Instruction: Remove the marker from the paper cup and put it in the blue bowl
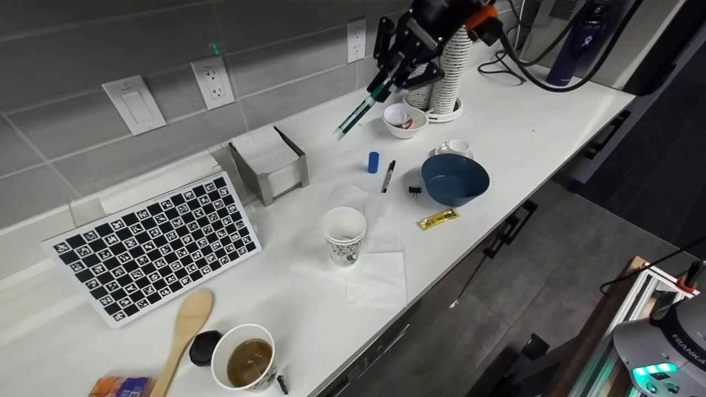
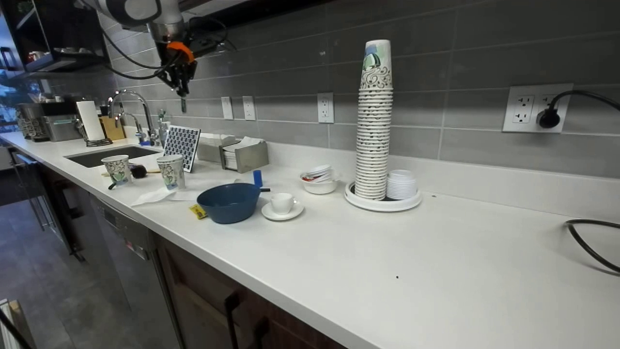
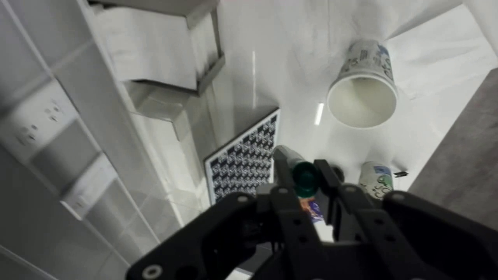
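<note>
The gripper (image 3: 302, 168) over there is pinched around the green marker (image 1: 357, 117), aloft, higher than the blue bowl (image 1: 455, 187) but not yet over it, so I'd bring it above the bowl's middle and dip low inside the rim before letting go.

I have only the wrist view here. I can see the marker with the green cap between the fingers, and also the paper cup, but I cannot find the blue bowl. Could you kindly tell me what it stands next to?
Observer: The blue bowl stands between a yellow packet and a small white cup.
Operator: Thank you. Is the marker over the bowl?
Observer: No. Both exterior views show it held in the air, off to one side of the bowl.
</note>
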`<state>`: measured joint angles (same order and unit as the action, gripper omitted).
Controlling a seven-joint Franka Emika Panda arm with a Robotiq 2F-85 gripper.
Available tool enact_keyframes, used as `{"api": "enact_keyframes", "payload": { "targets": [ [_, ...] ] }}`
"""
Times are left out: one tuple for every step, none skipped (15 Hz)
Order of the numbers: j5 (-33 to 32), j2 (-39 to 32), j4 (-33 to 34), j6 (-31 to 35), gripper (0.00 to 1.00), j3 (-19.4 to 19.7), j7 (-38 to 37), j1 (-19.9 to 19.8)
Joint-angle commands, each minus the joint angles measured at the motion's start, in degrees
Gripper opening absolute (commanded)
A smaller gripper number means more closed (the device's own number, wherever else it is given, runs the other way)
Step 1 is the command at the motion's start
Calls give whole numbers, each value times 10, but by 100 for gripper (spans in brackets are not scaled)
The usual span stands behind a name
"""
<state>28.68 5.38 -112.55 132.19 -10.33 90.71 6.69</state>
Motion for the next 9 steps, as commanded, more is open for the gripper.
{"api": "enact_keyframes", "payload": {
  "targets": [
    [41,14,-36,12,5,73,6,-26],
    [46,16,-54,13,5,92,4,-37],
    [51,15,-68,13,5,108,-2,-46],
    [54,13,-82,13,5,121,-11,-54],
    [57,10,-99,9,5,134,-17,-63],
    [66,7,-113,-1,5,146,-19,-71],
    [77,7,-127,-14,5,157,-17,-78],
    [88,5,-142,-25,5,166,-10,-85],
    [95,4,-157,-42,5,174,-3,-91]
  ]
}}
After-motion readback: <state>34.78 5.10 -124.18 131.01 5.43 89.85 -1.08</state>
